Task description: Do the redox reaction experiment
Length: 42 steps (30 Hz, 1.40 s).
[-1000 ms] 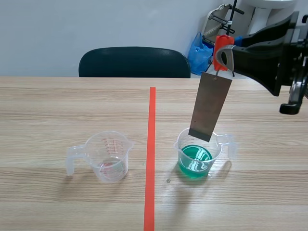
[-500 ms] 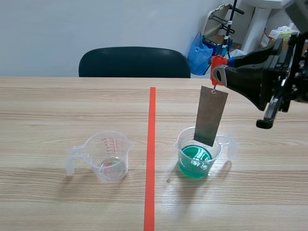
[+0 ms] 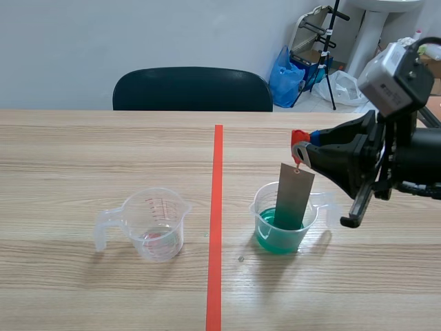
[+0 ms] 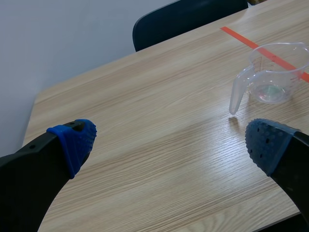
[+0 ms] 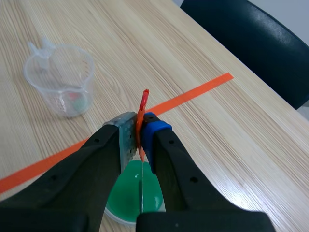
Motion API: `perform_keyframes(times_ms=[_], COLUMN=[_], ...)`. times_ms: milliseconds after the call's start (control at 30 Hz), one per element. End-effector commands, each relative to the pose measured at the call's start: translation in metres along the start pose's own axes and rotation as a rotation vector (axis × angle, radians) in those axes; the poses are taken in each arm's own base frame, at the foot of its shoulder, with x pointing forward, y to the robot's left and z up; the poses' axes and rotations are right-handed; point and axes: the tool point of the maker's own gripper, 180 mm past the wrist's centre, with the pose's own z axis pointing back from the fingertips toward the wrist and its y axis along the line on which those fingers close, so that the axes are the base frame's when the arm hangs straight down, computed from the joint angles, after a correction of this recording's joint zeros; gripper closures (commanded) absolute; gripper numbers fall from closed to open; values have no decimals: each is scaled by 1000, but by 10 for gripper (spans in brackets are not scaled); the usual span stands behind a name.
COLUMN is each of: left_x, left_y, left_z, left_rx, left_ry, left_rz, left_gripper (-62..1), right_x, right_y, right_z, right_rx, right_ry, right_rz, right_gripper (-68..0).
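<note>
As the right arm lowers, the scene view shows the metal strip (image 3: 293,196), hanging above the cup (image 3: 256,210) a second ago, now dipped in the green liquid (image 3: 270,239) (so the reaction can start), hung from a red clip (image 3: 298,138) pinched in the right gripper (image 3: 303,153). Left wrist: the left gripper (image 4: 169,140) gapes wide, the second cup (image 4: 270,72) ahead. Right wrist: its fingers (image 5: 157,140) clamp the clip above the liquid.
</note>
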Motion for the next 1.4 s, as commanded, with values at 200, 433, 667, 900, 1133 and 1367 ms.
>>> perform_keyframes(times_ms=[200,433,667,900,1133,1367], left_x=[7,7,6,6,6,6], left_y=[3,3,3,3,3,3], left_z=[0,0,0,0,0,0], left_rx=[10,10,10,10,10,10], left_ry=[-28,-28,-28,-28,-28,-28], left_rz=[-5,-5,-5,-5,-5,-5], left_gripper=[-623,-623,-623,-623,-623,-623], right_x=[-9,-17,-17,-17,-17,-18], right_y=[-4,-2,-2,-2,-2,-2], right_z=[-5,-6,-6,-6,-6,-6], right_rx=[-24,-13,-13,-13,-13,-13], right_ry=[-14,-1,-1,0,0,0], right_rz=[18,18,18,19,19,19], right_gripper=[-6,-6,-7,-6,-6,-6])
